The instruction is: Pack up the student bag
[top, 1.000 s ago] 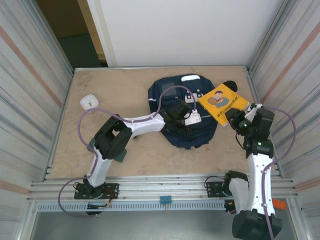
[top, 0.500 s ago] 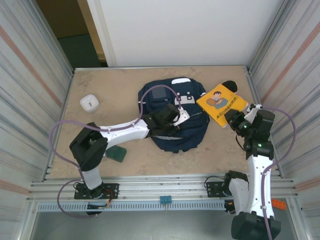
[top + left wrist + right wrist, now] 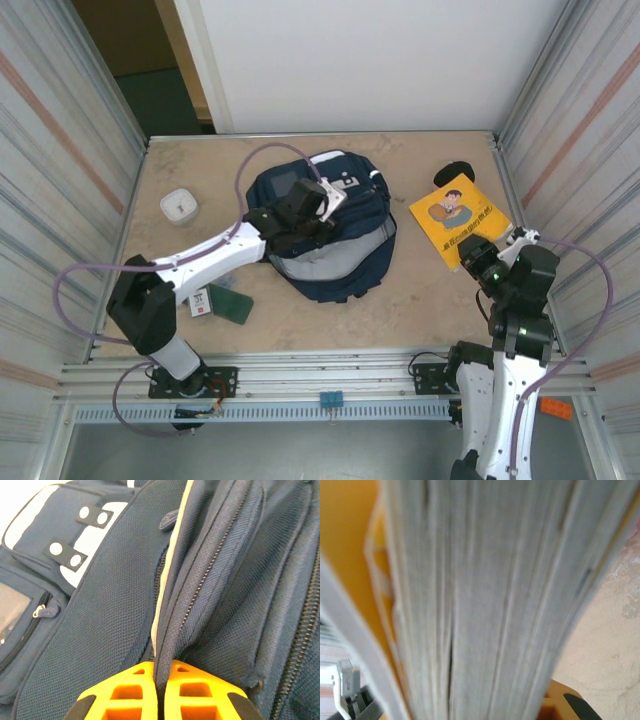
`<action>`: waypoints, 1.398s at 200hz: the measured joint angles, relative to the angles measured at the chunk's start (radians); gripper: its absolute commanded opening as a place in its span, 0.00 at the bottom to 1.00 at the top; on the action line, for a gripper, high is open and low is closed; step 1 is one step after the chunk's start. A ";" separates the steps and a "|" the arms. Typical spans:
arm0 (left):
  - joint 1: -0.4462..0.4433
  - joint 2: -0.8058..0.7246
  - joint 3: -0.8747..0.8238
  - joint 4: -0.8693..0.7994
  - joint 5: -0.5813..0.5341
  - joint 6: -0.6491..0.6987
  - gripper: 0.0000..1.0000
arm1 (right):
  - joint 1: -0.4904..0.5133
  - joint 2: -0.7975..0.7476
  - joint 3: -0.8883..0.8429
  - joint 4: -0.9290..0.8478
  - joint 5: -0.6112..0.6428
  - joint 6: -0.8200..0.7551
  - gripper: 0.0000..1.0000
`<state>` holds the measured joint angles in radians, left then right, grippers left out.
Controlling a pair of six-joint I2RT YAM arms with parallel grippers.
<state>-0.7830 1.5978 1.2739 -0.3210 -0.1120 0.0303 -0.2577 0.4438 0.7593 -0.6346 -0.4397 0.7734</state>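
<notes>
The navy student bag [image 3: 335,262] lies mid-table, its mouth gaping and pale lining showing. My left gripper [image 3: 322,197] is over the bag's back part, shut on a dark zipper-edge fold of it. In the left wrist view the orange fingers [image 3: 131,692] of the left gripper [image 3: 161,669] pinch that fold of the bag [image 3: 110,610]. A yellow book [image 3: 460,216] sits tilted at the right, with my right gripper [image 3: 480,256] shut on its near edge. The right wrist view looks along the book's grey page edges [image 3: 485,595], with an orange finger [image 3: 560,702] beside them.
A small white box [image 3: 179,205] sits at the left. A green flat item [image 3: 233,303] and a white card [image 3: 201,300] lie by the left arm. A black object [image 3: 456,171] rests at the back right. Corrugated walls [image 3: 60,200] close both sides.
My left gripper closed on the bag's fold and pulled the bag left and farther back, opening its mouth. The right gripper drew the book slightly right and nearer.
</notes>
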 measured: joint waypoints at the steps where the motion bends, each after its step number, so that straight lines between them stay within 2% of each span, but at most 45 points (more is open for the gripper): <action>1: 0.001 -0.002 0.000 -0.001 0.001 0.000 0.00 | 0.000 -0.001 0.000 -0.002 -0.002 0.000 0.00; 47: 0.046 -0.040 0.041 -0.042 0.077 -0.023 0.00 | 0.026 -0.047 -0.056 -0.064 -0.124 0.058 0.00; 74: 0.071 -0.040 0.054 -0.047 0.124 -0.035 0.00 | 0.119 -0.113 -0.137 -0.046 -0.145 0.145 0.00; 98: 0.082 -0.040 0.066 -0.051 0.164 -0.038 0.00 | 0.247 -0.117 -0.232 0.053 -0.132 0.238 0.00; 121: 0.092 -0.040 0.084 -0.062 0.193 -0.047 0.00 | 0.421 -0.079 -0.311 0.158 -0.060 0.299 0.00; 146: 0.098 -0.040 0.104 -0.072 0.210 -0.054 0.00 | 0.634 0.032 -0.328 0.267 0.072 0.341 0.00; 172: 0.101 -0.040 0.111 -0.074 0.225 -0.057 0.00 | 0.789 0.145 -0.357 0.453 0.217 0.405 0.00; 206: 0.107 -0.040 0.117 -0.079 0.242 -0.058 0.00 | 0.894 0.309 -0.389 0.674 0.390 0.459 0.00; 279: 0.130 -0.040 0.160 -0.102 0.277 -0.058 0.00 | 1.012 0.668 -0.306 0.985 0.607 0.510 0.00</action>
<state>-0.6533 1.5574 1.4342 -0.4232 0.1654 -0.0273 0.7547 1.1114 0.4534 0.3504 0.1673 1.2831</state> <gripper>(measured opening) 0.074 0.169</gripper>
